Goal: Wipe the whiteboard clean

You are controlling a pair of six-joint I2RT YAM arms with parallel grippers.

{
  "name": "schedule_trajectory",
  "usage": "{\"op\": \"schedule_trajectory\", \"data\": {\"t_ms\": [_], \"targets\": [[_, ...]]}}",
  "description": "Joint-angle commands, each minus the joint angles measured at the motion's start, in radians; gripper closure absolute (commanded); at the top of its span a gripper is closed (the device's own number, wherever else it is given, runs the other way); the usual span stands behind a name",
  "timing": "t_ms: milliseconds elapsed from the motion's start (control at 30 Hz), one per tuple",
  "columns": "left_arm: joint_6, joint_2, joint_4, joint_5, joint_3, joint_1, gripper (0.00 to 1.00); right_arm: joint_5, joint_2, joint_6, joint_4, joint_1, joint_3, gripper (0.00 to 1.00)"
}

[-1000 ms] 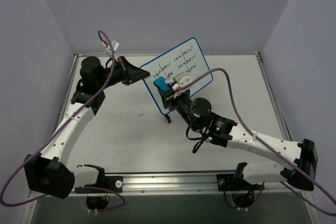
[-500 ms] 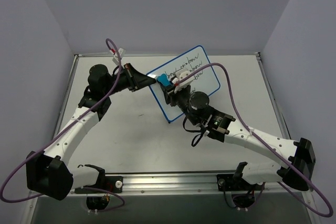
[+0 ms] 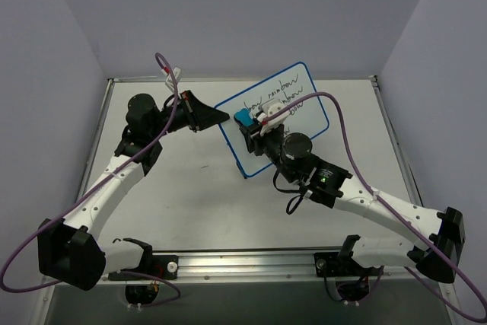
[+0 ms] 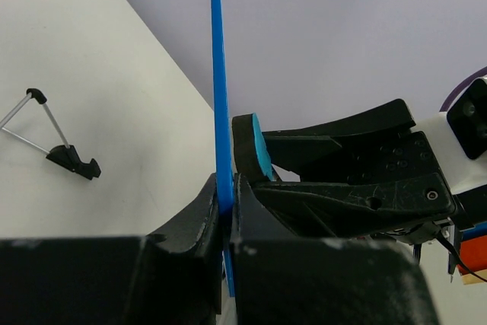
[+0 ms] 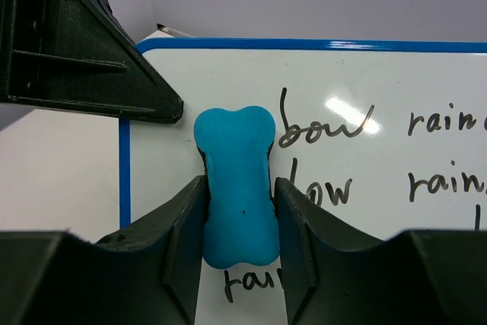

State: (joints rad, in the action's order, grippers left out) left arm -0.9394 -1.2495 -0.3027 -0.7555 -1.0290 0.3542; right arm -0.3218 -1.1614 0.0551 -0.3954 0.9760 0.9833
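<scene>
the whiteboard [image 3: 303, 117] stands tilted over the table [image 3: 183, 188], toward 12 o'clock in the top view. the left gripper [image 4: 226, 195] is pinched tight on its blue rim at the board's 9 o'clock edge. the right gripper [image 5: 237, 195] is closed around a blue eraser [image 5: 234, 157] set at the board face, with black writing at the eraser's 3 o'clock.

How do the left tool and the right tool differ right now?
The left tool pinches the whiteboard by its blue rim; the right tool grips the eraser. The left tool sits at the board's edge; the right tool faces its written side. Both are shut.
</scene>
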Motion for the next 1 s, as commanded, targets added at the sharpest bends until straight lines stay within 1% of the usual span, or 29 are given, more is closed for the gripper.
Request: {"op": "schedule_trajectory", "data": {"t_ms": [0, 167, 433, 633, 800, 933, 967], "targets": [[-0.03, 0.038, -0.144, -0.019, -0.036, 0.017, 0.98, -0.019, -0.009, 0.022, 0.01, 0.0, 0.0, 1.0], [0.019, 0.045, -0.04, -0.002, -0.072, 0.017, 0.98, -0.069, 0.018, 0.015, 0.018, 0.041, -0.041, 1.0], [0.045, 0.058, 0.031, -0.001, -0.115, 0.017, 0.98, -0.108, 0.034, -0.027, 0.009, 0.084, -0.138, 1.0], [0.04, 0.061, 0.019, -0.011, -0.121, 0.017, 0.98, -0.103, 0.051, -0.041, 0.013, 0.089, -0.153, 1.0], [0.031, 0.056, -0.022, -0.044, -0.099, 0.02, 0.98, -0.106, 0.025, -0.02, -0.013, 0.087, -0.089, 1.0], [-0.039, 0.061, -0.119, -0.071, -0.063, 0.019, 0.98, -0.112, -0.015, 0.035, -0.112, 0.069, -0.071, 1.0], [-0.053, 0.062, -0.134, -0.079, -0.059, 0.02, 0.98, -0.105, -0.026, 0.037, -0.143, 0.043, -0.069, 1.0]]}}
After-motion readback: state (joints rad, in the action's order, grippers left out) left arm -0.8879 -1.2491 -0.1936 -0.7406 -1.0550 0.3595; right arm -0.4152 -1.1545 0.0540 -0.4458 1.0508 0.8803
